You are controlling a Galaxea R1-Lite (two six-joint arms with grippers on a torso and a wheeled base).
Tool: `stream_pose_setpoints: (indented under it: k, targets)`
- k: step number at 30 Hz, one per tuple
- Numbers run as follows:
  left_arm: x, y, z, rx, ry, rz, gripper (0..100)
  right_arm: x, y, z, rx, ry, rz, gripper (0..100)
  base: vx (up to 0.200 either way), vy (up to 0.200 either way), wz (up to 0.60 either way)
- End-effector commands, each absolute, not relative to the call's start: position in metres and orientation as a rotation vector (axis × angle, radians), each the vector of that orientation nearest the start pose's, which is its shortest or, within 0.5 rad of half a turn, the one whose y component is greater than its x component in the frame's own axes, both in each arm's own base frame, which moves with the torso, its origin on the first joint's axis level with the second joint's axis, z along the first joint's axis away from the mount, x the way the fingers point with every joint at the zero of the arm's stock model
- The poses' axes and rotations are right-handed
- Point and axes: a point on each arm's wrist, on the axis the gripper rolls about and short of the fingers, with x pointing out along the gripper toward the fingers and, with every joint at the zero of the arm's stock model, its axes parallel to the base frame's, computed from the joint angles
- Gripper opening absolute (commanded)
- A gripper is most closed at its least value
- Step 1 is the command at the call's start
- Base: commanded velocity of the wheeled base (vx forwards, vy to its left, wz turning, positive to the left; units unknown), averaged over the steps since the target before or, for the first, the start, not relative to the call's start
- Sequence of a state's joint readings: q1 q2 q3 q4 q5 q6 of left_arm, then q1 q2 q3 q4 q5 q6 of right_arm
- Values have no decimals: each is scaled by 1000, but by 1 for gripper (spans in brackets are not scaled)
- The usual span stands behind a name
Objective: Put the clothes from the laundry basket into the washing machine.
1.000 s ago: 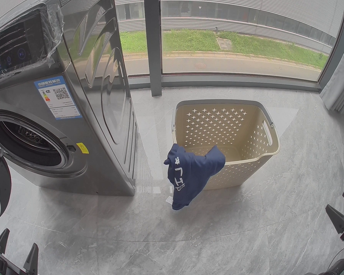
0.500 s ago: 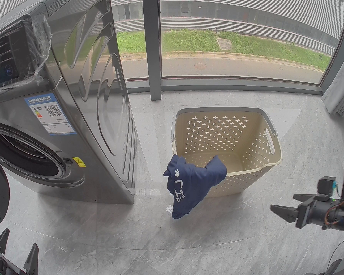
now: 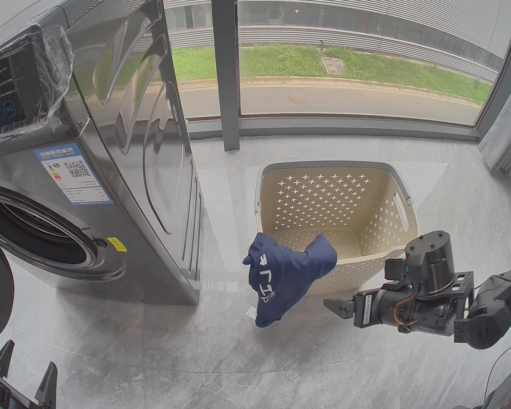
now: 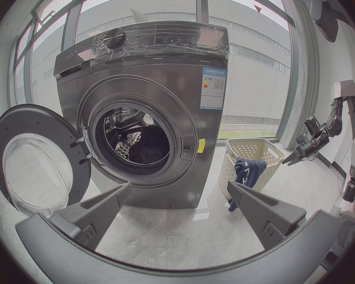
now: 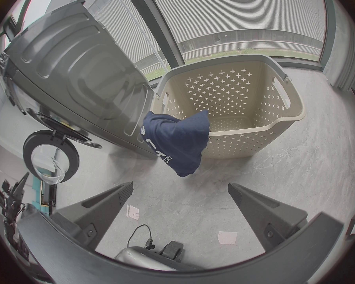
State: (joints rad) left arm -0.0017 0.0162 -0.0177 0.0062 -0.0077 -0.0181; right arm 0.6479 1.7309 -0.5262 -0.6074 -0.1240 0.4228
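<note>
A navy garment (image 3: 284,276) hangs over the front-left rim of the cream laundry basket (image 3: 392,200) and trails down outside it toward the floor. The grey washing machine (image 3: 125,171) stands to the left with its round door (image 4: 35,154) swung open, and dark cloth lies in the drum (image 4: 146,150). My right gripper (image 3: 332,306) is open, low and just right of the garment, pointing at it; in its own view the fingers (image 5: 102,202) frame the garment (image 5: 177,141). My left gripper (image 3: 25,367) is open well above the floor, facing the drum.
A glass wall with a dark pillar (image 3: 224,58) runs behind the basket. A curtain (image 3: 508,126) hangs at the far right. Small paper scraps (image 5: 227,237) lie on the marble floor. Open floor lies between machine and basket.
My right arm has swung in from the right edge to just beside the hanging garment. The head camera shifted slightly. Garment, basket and left gripper stay put.
</note>
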Motion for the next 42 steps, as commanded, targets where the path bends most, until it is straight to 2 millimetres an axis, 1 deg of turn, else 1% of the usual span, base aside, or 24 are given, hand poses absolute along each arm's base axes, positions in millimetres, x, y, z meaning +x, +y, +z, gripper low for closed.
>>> stream_pose_setpoints:
  k: [1, 5, 12, 17, 18, 19, 21, 25, 26, 27, 38, 42]
  targets:
    - [-23, 0, 76, -21, 5, -9, 100, 232, 173, 85, 163, 693, 355, 100, 0, 0, 0]
    - [-23, 0, 76, -21, 5, -9, 100, 238, 181, 86, 207, 690, 350, 100, 0, 0, 0]
    - [-23, 0, 76, -21, 5, -9, 100, 240, 186, 85, 212, 690, 357, 100, 0, 0, 0]
    - [-23, 0, 75, -21, 6, -9, 100, 245, 198, 76, 215, 710, 365, 100, 0, 0, 0]
    - [-23, 0, 75, -21, 6, -9, 100, 245, 198, 76, 215, 710, 365, 100, 0, 0, 0]
    - [-23, 0, 76, -23, 5, -8, 100, 248, 204, 72, 215, 705, 373, 100, 0, 0, 0]
    - [-23, 0, 76, -23, 5, -9, 100, 253, 208, 67, 215, 699, 374, 100, 0, 0, 0]
    - [-23, 0, 76, -23, 5, -8, 100, 263, 212, 56, 215, 701, 365, 100, 0, 0, 0]
    - [-23, 0, 76, -23, 5, -8, 100, 263, 212, 56, 215, 701, 365, 100, 0, 0, 0]
    - [-23, 0, 76, -23, 5, -8, 100, 269, 216, 53, 216, 700, 364, 100, 0, 0, 0]
    - [-23, 0, 76, -23, 5, -9, 100, 297, 235, 43, 225, 651, 327, 100, 0, 0, 0]
    - [-23, 0, 76, -25, 6, -8, 100, 309, 236, 35, 232, 649, 309, 100, 0, 0, 0]
